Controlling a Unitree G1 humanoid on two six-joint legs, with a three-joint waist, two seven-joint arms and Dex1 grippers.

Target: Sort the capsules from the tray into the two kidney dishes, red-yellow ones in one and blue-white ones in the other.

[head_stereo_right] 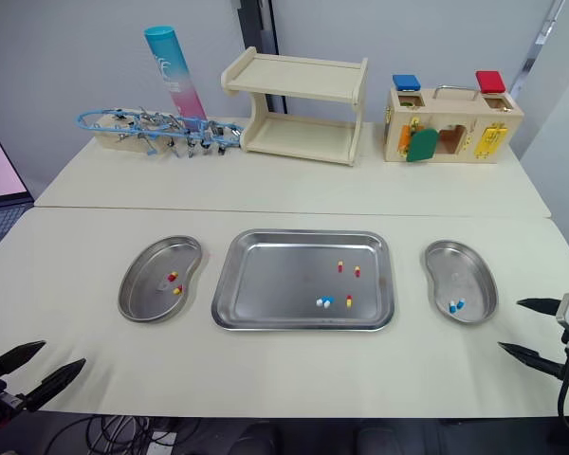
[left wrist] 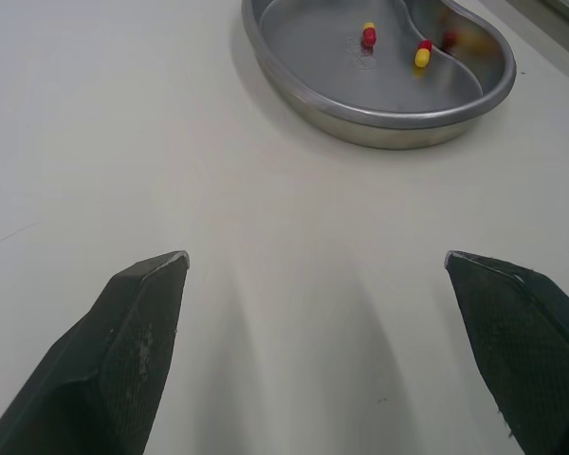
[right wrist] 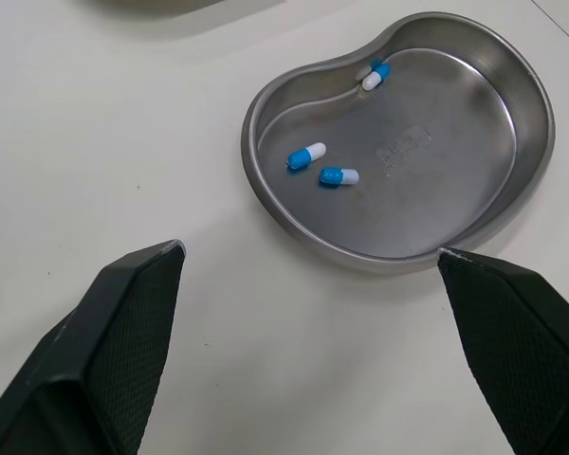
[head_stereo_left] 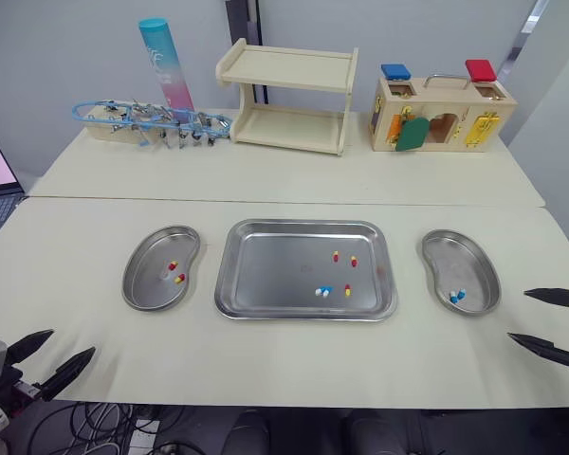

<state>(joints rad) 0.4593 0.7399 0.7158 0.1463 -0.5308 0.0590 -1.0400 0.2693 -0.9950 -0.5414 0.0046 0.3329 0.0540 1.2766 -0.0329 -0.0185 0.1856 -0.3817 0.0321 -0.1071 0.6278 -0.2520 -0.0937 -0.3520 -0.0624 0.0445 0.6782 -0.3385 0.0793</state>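
Left gripper and right gripper gape empty, lower corners; the tray holds light, slick capsules, probably best pinched mid-body.

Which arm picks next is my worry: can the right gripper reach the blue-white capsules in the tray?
Probably yes. The right gripper hangs open, the blue-white capsules lie toward the near right of the tray, and only the low kidney dish sits between.
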